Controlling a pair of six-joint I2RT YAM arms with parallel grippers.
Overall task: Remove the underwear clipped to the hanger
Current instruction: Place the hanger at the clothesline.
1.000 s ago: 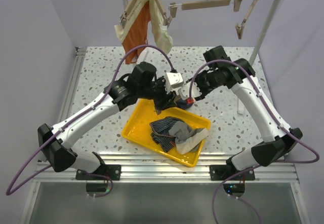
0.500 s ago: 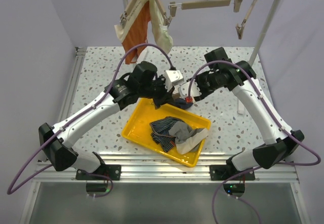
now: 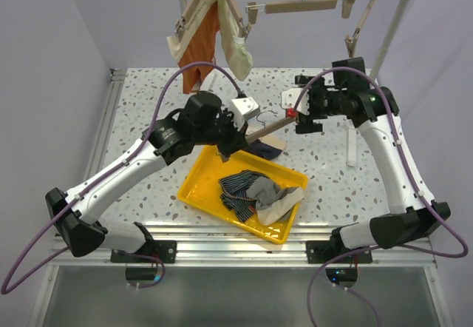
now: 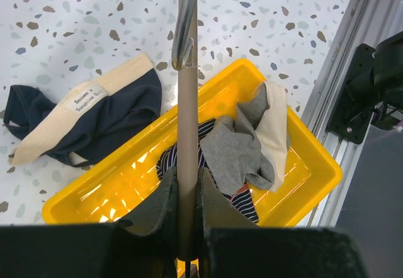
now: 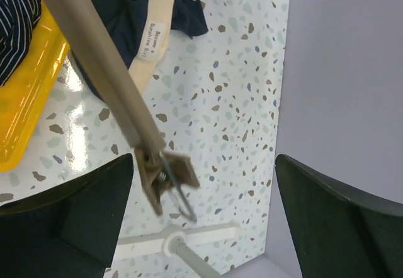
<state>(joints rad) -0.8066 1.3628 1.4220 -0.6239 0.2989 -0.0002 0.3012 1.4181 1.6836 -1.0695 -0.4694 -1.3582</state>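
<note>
My left gripper [image 3: 244, 139] is shut on the bar of a wooden hanger [image 3: 275, 126]; in the left wrist view the bar [image 4: 187, 121] runs up between the closed jaws [image 4: 187, 187] to its metal hook [image 4: 184, 20]. My right gripper [image 3: 301, 117] is open at the bar's far end; the end clip [image 5: 165, 178] hangs empty between the spread jaws [image 5: 204, 218]. A navy brief with a cream waistband [image 3: 270, 148] lies on the table beside the tray [image 4: 94, 108] [image 5: 135, 14]. Striped navy [image 3: 240, 185] and grey-white briefs [image 3: 275, 194] lie in the yellow tray [image 3: 194, 186]. Orange-red [image 3: 203, 42] and cream briefs [image 3: 238, 52] hang clipped on the rail.
Two bare wooden hangers [image 3: 299, 5] [image 3: 362, 18] hang on the rail at the back. The rack's white pole [image 3: 392, 31] and foot [image 3: 352, 146] stand at the right, close to my right arm. The tray's rim [image 4: 302, 133] is near the table's front rail.
My right gripper has moved back and to the right, away from the tray. The hanger has swung level in my left gripper. The navy brief now lies free on the table.
</note>
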